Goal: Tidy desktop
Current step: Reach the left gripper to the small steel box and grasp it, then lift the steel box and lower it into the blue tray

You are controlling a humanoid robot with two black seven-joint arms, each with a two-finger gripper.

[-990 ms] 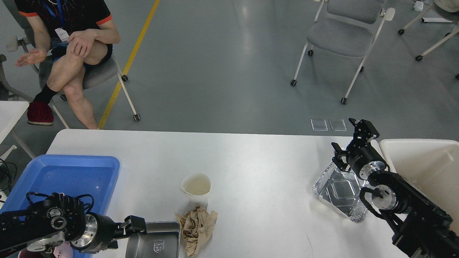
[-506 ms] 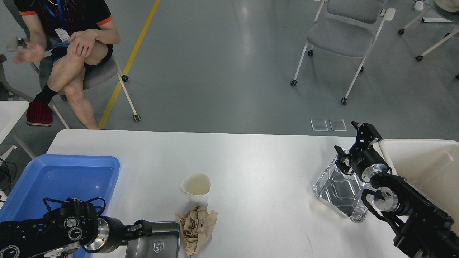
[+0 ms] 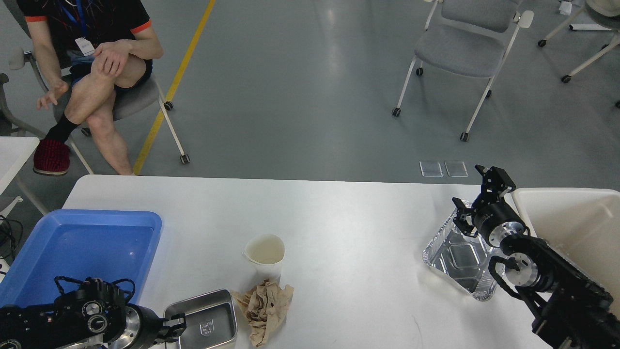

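The white desktop (image 3: 348, 218) carries a small steel tray (image 3: 207, 321) at the front, crumpled brown paper (image 3: 265, 303) beside it, a paper cup (image 3: 264, 252) just behind the paper, and a foil tray (image 3: 457, 257) at the right. My left gripper (image 3: 173, 325) is at the steel tray's left rim and looks shut on it; the tray sits skewed with that side raised. My right gripper (image 3: 467, 186) is open and empty, above the foil tray's far edge, pointing away from me.
A blue plastic tray (image 3: 111, 215) sits at the front left next to my left arm. A cream-white bin (image 3: 557, 192) stands at the right edge behind my right arm. A seated person (image 3: 97, 53) and chairs (image 3: 460, 48) are beyond the table.
My left gripper has drawn back left and toward me, and the steel tray has shifted left and tilted with it. My right gripper has lowered slightly. The person's hand has dropped.
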